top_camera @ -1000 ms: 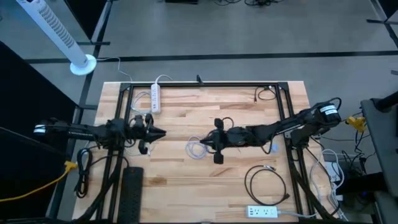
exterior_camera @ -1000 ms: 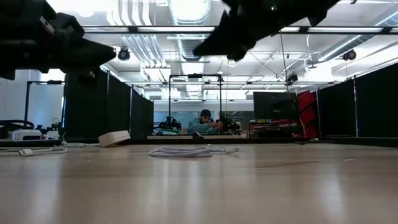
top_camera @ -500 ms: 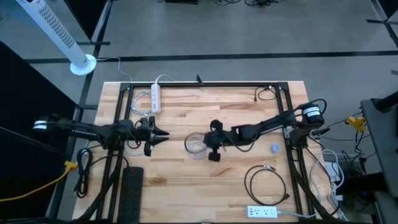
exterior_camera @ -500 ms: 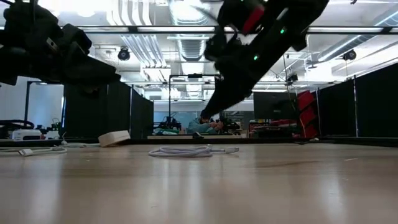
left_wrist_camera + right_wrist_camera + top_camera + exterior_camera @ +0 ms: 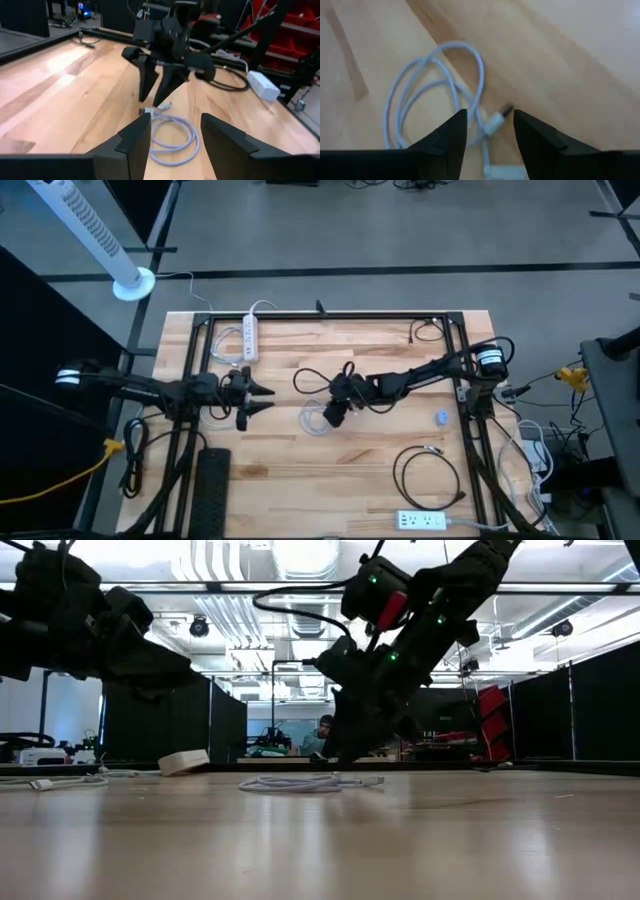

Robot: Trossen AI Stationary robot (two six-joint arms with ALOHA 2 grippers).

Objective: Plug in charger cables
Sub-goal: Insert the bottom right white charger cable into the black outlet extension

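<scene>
Right claw (image 5: 331, 411) is low over the white charger cable (image 5: 314, 418), a loose coil lying flat mid-tabletop (image 5: 380, 475), fingers spread and empty. In the right wrist view the white charger cable (image 5: 437, 87) sits just ahead of the fingers, and its plug end (image 5: 497, 119) lies in line with the gap between them, not yet touched.

Step in hand, as I judge it: grab the plug end, not the loops. To do it well, drop straight down, straddle the plug body across its short side, close only once both fingers bracket it. Grabbing the coil instead would drag the whole loop and leave the plug pointing anywhere.

Left claw (image 5: 262, 396) waits well to the other side of the coil from the right claw, also spread, nothing in it. White power strip (image 5: 249, 338) lies at the tabletop's far edge, well apart from the coil. Another, black cable (image 5: 428, 477) lies coiled further off.
</scene>
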